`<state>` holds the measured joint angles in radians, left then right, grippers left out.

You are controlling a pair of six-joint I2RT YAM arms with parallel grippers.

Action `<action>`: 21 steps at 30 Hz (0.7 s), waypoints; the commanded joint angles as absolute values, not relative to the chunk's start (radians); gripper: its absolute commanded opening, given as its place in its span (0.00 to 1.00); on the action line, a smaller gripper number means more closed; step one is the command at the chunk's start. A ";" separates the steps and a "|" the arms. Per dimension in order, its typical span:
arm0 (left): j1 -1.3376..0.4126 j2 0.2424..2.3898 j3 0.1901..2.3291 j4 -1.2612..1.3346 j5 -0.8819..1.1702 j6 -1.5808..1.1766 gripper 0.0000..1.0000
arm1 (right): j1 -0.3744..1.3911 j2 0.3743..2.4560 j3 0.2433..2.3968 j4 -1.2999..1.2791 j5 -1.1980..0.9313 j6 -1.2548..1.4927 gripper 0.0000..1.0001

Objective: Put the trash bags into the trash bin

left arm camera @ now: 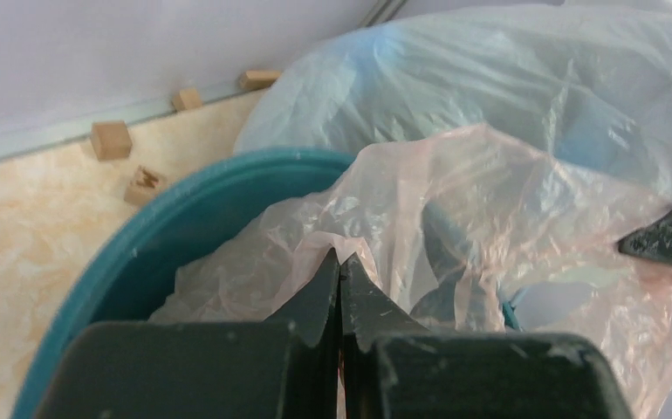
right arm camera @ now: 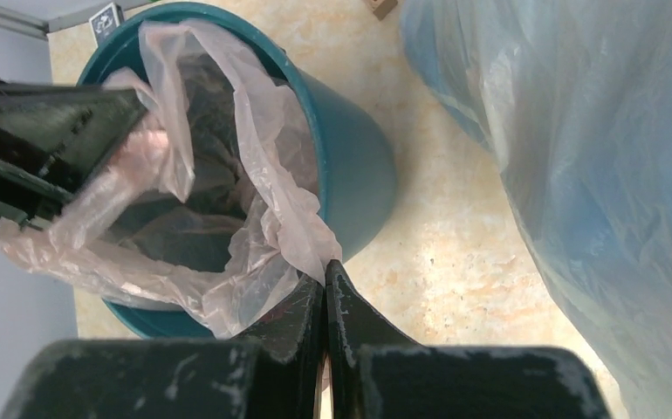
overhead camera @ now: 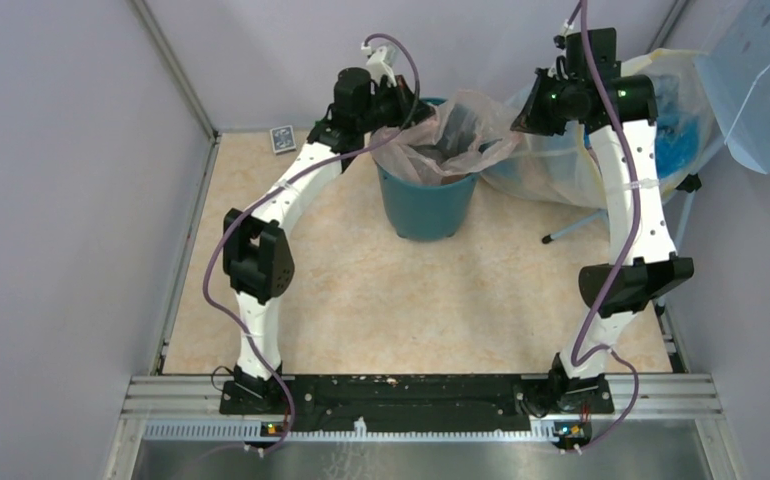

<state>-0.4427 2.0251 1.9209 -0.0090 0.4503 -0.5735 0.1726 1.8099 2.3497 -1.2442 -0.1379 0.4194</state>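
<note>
The pink trash bag (overhead camera: 453, 122) is already sitting in the mouth of the teal trash bin (overhead camera: 426, 208), which is near the far edge of the counter (overhead camera: 381, 300), about the middle. The bag's lower part sags down inside and its top edge is pulled up over the rim between the two arms.

The left fingers (left arm camera: 322, 292) are pressed together on a pinch of the film on the bin's left side. The right fingers (right arm camera: 305, 304) are closed on the opposite edge, just outside the right rim.

Handling-wise, I'd say this thing weighs basically nothing. It's floppy and crinkly, holds no shape, and is probably slick enough to slide out of a shallow pinch. It also looks thin enough to tear if the two sides get yanked apart.

The best hold is the open hem on opposite sides, ideally on a bunched fold rather than one layer. Watch the big clear sack (overhead camera: 601, 150) of blue bags right beside the bin, since it'd be easy to snag.
</note>
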 commanded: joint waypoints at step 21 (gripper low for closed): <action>-0.231 1.577 1.637 -0.113 0.489 -0.612 0.00 | 0.172 1.682 2.196 -1.361 -0.055 0.290 0.17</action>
